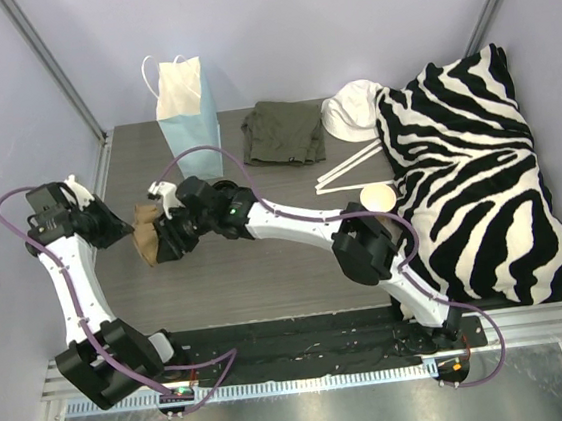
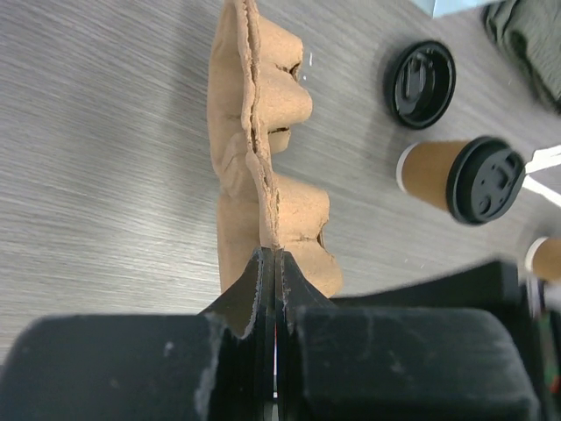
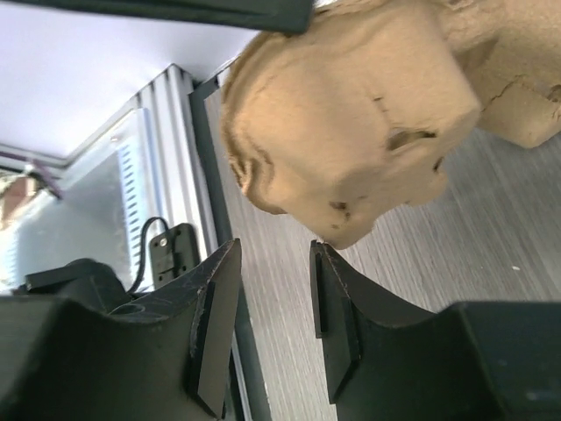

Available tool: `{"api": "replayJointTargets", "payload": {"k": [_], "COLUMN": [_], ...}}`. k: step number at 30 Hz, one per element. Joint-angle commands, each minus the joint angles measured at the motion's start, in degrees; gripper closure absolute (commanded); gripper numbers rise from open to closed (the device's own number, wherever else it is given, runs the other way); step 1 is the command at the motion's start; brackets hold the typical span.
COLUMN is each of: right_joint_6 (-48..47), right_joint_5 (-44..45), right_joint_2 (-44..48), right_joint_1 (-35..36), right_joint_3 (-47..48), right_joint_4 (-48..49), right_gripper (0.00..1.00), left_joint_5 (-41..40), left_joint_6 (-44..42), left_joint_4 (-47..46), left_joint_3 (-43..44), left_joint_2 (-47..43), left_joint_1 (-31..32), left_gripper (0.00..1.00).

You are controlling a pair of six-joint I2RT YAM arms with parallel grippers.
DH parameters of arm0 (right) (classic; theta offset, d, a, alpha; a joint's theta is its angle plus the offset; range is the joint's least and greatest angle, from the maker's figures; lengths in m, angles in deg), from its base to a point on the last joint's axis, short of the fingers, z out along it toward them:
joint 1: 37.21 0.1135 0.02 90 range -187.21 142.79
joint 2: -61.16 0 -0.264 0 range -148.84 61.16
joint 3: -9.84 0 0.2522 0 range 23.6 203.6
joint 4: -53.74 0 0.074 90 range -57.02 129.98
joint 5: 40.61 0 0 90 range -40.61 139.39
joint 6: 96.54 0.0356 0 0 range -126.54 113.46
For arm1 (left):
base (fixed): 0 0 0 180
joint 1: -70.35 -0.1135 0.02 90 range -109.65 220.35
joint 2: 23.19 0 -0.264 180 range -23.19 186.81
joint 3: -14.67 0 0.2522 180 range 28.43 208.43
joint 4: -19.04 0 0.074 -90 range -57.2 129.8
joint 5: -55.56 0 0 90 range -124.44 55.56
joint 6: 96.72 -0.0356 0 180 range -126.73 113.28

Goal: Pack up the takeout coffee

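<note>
Clamping the thin rim of the brown pulp cup carrier (image 2: 263,105), the left end effector (image 2: 272,256) is fully closed, with the carrier held edge-on above the grey wood-grain counter (image 2: 88,193). The right end effector (image 3: 276,254) sits at the carrier's opposite side. Its jaws are parted by a narrow gap with nothing between them, and a rounded carrier pocket lies just past the fingertips. Beyond the carrier, the takeout coffee (image 2: 460,175) stands upright on the counter, black lid fitted, apart from both end effectors. The raised moulding on that lid is too small to read. A loose black lid (image 2: 420,83) lies flat near it. Farther right, a lidless tan cup (image 1: 378,198) shows its white interior beside a zebra-striped cushion (image 1: 479,180). At the far side, the blue paper bag (image 1: 187,105) stands upright, with no legible print on its visible faces. An olive cloth (image 1: 283,132) lies to its right.
</note>
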Motion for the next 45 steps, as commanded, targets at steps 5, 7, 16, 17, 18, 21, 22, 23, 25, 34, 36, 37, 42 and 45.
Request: {"api": "replayJointTargets", "payload": {"k": [5,7,16,17,18,21,22,23,25,34,36,37,42,45], "right_joint_6": [-11.35,-12.41,-15.76,-15.76,-15.67,-14.79,-14.53,-14.35,-14.35,-15.93,-16.02,-15.93,-16.63,-16.9], "right_joint_5": [14.01,15.77,24.29,24.65,24.83,25.09,25.09,25.44,25.88,26.76,25.98,25.71,25.18,26.5], "right_joint_2": [5.78,5.96,5.35,5.26,5.17,4.82,4.73,4.56,4.47,4.38,4.55,4.73,4.99,4.38], "right_joint_1": [3.78,4.31,6.07,6.07,6.07,6.16,6.16,6.25,6.51,7.65,7.65,7.65,7.74,7.83], "right_joint_3": [5.42,6.12,8.59,8.68,9.02,9.55,9.64,9.73,10.08,10.43,10.35,10.35,10.35,10.35], "right_joint_4": [-5.99,-6.69,-8.72,-8.81,-8.81,-8.63,-8.46,-8.46,-8.28,-8.89,-8.98,-9.33,-9.6,-9.6], "right_gripper": [0.51,0.48,0.54,0.54,0.54,0.54,0.53,0.53,0.53,0.53,0.52,0.51,0.5,0.51], "left_joint_5": [-2.67,-2.85,-1.88,-1.97,-2.23,-2.32,-2.32,-2.32,-2.58,-3.9,-4.17,-4.17,-3.29,-3.2], "left_joint_6": [6.62,7.67,10.49,10.92,11.1,12.24,12.6,13.21,13.74,15.24,15.24,15.24,15.41,15.67], "left_joint_4": [2.52,3.05,4.55,4.63,4.81,4.72,4.72,4.64,4.63,5.07,5.07,5.07,4.99,5.16], "left_joint_3": [3.92,4.09,4.8,4.71,4.8,4.62,4.45,4.36,4.36,4.97,4.8,4.8,4.71,4.62], "left_joint_2": [-1.76,-1.41,-1.4,-1.4,-1.49,-1.58,-1.67,-1.67,-1.58,-0.97,-0.97,-0.97,-0.96,-1.32], "left_joint_1": [0.45,0.37,0.28,0.37,0.37,0.37,0.37,0.37,0.37,0.28,0.28,0.37,0.37,0.37], "left_gripper": [1.0,1.0,1.0,1.0,1.0,1.0,1.0,1.0,1.0,1.0,1.0,1.0,1.0,1.0]}}
